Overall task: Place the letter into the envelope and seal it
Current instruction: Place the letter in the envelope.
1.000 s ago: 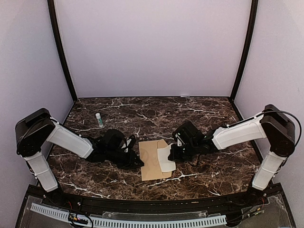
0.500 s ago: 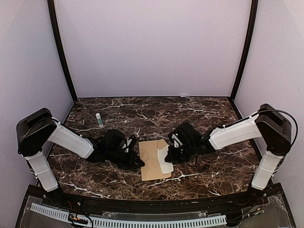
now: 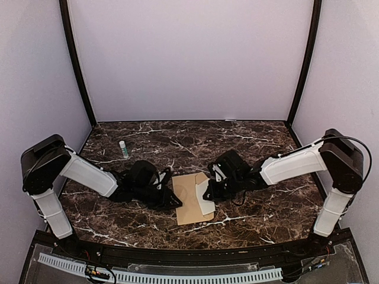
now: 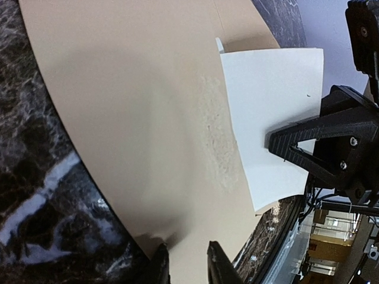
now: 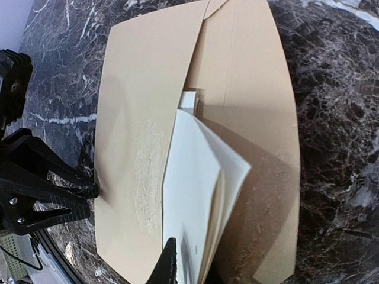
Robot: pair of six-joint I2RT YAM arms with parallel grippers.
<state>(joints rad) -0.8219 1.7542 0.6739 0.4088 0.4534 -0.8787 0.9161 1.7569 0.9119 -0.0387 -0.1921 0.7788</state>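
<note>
The brown envelope (image 3: 186, 204) lies between the arms with its flap (image 5: 142, 89) folded out flat. A rough whitish strip (image 5: 148, 171) runs along the envelope's body. The pale folded letter (image 5: 195, 177) lies slanted over the envelope's mouth, its far corner at the crease and its panels fanned apart. My right gripper (image 5: 189, 260) is shut on the letter's near end; one finger (image 5: 169, 263) shows and the other is hidden under the paper. My left gripper (image 4: 186, 263) sits at the outer edge of the envelope's body with its jaws slightly apart and brown paper showing between them.
A small white tube with a green cap (image 3: 124, 149) stands at the back left of the dark marble table (image 3: 260, 219). Black corner posts and pale walls close in the back and sides. Both arms reach low toward the middle.
My right gripper has carried the letter a little to the left, further over the envelope. The left gripper's jaws have parted slightly; that arm has hardly moved.
</note>
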